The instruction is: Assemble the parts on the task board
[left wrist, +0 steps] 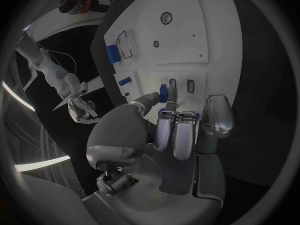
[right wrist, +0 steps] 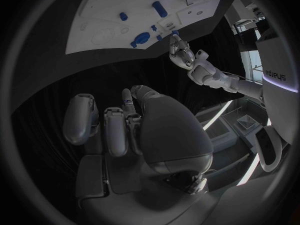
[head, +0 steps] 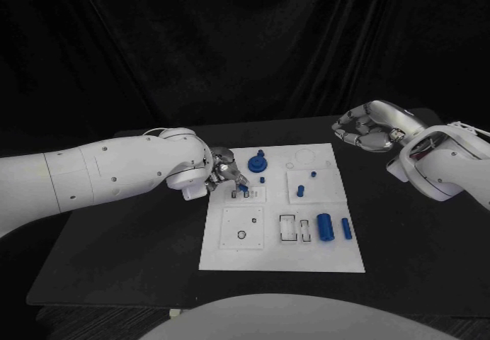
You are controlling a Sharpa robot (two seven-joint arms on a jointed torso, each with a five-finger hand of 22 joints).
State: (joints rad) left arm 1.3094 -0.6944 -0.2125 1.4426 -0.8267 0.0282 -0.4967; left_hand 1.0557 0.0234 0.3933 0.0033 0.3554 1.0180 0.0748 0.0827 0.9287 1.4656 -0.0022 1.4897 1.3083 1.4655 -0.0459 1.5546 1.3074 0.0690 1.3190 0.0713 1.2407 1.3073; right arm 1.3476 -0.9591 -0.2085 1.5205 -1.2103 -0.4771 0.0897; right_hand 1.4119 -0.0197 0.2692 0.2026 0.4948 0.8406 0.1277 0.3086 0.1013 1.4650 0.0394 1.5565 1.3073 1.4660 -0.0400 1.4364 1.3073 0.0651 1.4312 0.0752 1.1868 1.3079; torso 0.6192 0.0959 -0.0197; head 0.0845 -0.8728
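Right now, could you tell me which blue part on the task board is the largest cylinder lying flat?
The thick blue cylinder at the board's near right, beside a slimmer blue pin.

A black table (head: 122, 262) stands before a dark, creased curtain backdrop (head: 245, 57), with dark floor showing past the table's near edge and bright curved light strips (left wrist: 37, 165) to the side.

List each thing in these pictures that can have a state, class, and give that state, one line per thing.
left hand: over the task board's left edge, pinching a small blue part.
small blue part: held upright at a slot.
right hand: raised off the board's far right corner, fingers curled in, holding nothing.
task board: flat on the table.
blue cylinder: lying on the board.
blue gear: resting on the board.
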